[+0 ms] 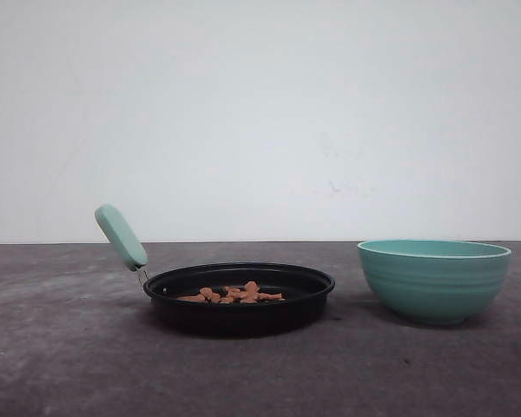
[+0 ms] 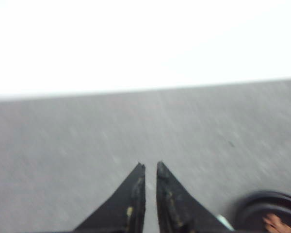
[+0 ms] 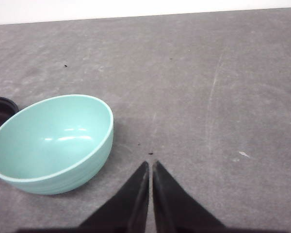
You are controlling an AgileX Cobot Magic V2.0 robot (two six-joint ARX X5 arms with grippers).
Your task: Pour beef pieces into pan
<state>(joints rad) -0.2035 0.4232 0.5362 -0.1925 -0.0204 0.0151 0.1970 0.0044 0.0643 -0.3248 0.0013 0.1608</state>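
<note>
The black pan [image 1: 240, 288] sits on the grey table left of centre, its mint-green handle [image 1: 121, 237] rising to the left. Orange-brown beef pieces [image 1: 234, 294] lie inside it. In the left wrist view my left gripper [image 2: 151, 165] is shut with nothing between its fingers, over bare table; the pan's rim [image 2: 266, 204] and a beef piece [image 2: 276, 224] show at the frame corner. My right gripper [image 3: 150, 163] is shut and empty, just beside the teal bowl [image 3: 51, 143].
The teal ribbed bowl [image 1: 433, 280] stands upright and looks empty, right of the pan. A white wall runs along the table's far edge. A sliver of the pan [image 3: 1, 108] shows behind the bowl in the right wrist view.
</note>
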